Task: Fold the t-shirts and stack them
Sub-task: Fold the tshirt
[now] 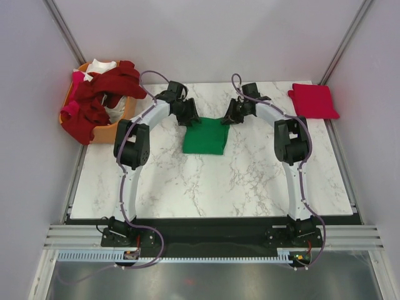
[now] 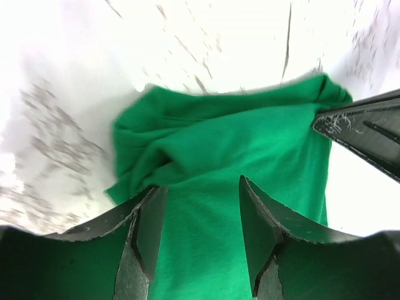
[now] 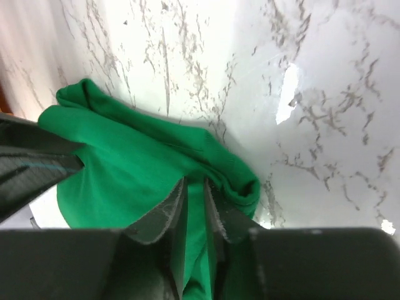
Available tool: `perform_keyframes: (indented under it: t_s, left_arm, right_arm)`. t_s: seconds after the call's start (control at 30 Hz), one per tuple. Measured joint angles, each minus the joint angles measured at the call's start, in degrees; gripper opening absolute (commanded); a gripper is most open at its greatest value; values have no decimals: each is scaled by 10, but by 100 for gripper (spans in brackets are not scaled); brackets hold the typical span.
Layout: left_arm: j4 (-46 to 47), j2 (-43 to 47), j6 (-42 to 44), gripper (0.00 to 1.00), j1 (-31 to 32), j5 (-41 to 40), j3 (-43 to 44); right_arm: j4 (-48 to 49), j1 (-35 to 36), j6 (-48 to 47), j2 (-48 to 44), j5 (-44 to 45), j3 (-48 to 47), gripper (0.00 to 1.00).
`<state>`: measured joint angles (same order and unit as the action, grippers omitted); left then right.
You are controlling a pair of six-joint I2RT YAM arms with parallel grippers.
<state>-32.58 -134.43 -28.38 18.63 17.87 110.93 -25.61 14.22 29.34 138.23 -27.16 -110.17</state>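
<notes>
Arms [image 1: 132,145] curved inward toward the worktop's far edge; left gripper [image 2: 199,190] hung spread over the green shirt [image 1: 205,140], right gripper [image 3: 195,187] pinched it.

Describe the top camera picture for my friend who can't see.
A folded green shirt lies on the table, with the left fingers and right fingers at its far corners. A folded red shirt sits at the far right corner, and an orange basket heaped with dark red clothes stands far left.

The middle shirt [image 1: 204,139] lies on the worktop [image 1: 206,187]. Behind-left of it, the basket [image 1: 107,131] holds heaped shirts [image 1: 109,87]. Behind-right lies another folded shirt [image 1: 313,100].
</notes>
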Motion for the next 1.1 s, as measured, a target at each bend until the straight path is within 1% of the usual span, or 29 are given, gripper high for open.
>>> perform_keyframes:
  t_s: [0.03,0.07,0.1,0.13,0.2,0.23,0.3,0.37,0.4,0.47,0.5,0.57,0.6,0.7,0.77,0.83,0.97,1.1]
  left_arm:
    - [1,-2,0,58,-5,4,4]
    - [1,-4,0,58,-10,7,8]
    - [2,-5,0,58,-13,8,10]
    - [2,-5,1,59,-16,9,10]
    - [2,-4,2,61,-17,9,11]
    - [0,-3,3,64,-19,9,11]
    - [-3,0,4,68,-20,10,11]
    - [-3,14,4,68,-19,13,7]
    - [-2,27,4,68,-19,14,0]
    - [-3,64,4,67,-17,16,-23]
    - [-2,93,4,65,-16,16,-42]
    - [-1,152,4,62,-11,14,-79]
    - [-3,175,5,59,-9,13,-93]
    - [2,260,7,57,5,8,-156]
    - [6,297,9,56,17,7,-194]
    - [12,311,9,54,28,7,-226]
    - [15,290,9,53,47,7,-269]
    - [18,256,9,52,56,7,-276]
  right_arm:
    - [2,-5,3,3,-9,-1,30]
    - [3,-7,4,4,-12,-3,31]
    - [2,-9,0,4,-8,-7,36]
    - [-2,-11,-5,3,3,-16,38]
    - [-15,-14,-17,4,27,-32,41]
    - [-23,-17,-24,3,41,-41,41]
    - [-31,-23,-33,-5,61,-48,42]
    - [-45,-26,-38,-27,72,-42,43]
    - [-47,-27,-39,-46,75,-32,39]
    - [-47,-25,-43,-94,73,-4,25]
    - [-47,-21,-43,-126,67,16,17]
    - [-26,-7,-37,-195,49,66,12]
    - [-16,3,-33,-227,37,92,6]
    - [22,38,-19,-293,-7,159,0]
    - [52,61,-8,-304,-36,194,0]
    - [67,74,1,-296,-56,224,0]
    - [76,69,11,-251,-74,253,0]
    - [84,54,10,-226,-75,303,0]
